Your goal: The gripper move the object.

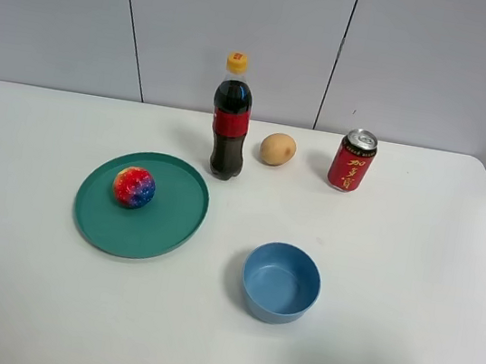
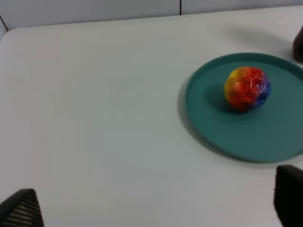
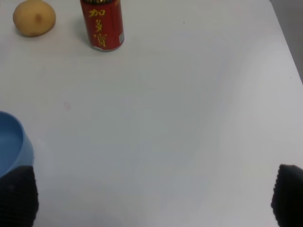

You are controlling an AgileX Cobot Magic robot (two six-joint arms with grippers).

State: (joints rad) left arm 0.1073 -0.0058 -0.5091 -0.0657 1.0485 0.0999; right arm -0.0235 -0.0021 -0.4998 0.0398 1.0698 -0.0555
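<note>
blue bowl [image 1: 280, 282] front of bench [image 1: 410, 289] | ball [image 1: 134, 187] sits on green plate [image 1: 174, 217] | your left hand [image 2: 156, 208] and right hand [image 3: 156, 203] both spread wide, holding nothing

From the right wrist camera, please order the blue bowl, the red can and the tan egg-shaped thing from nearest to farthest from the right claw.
1. Blue bowl: nearest, its rim right beside one fingertip of the right claw.
2. Red can: far across the bare table, upright.
3. Tan egg-shaped thing: about as far as the can and beside it; too close to call between these two.
</note>
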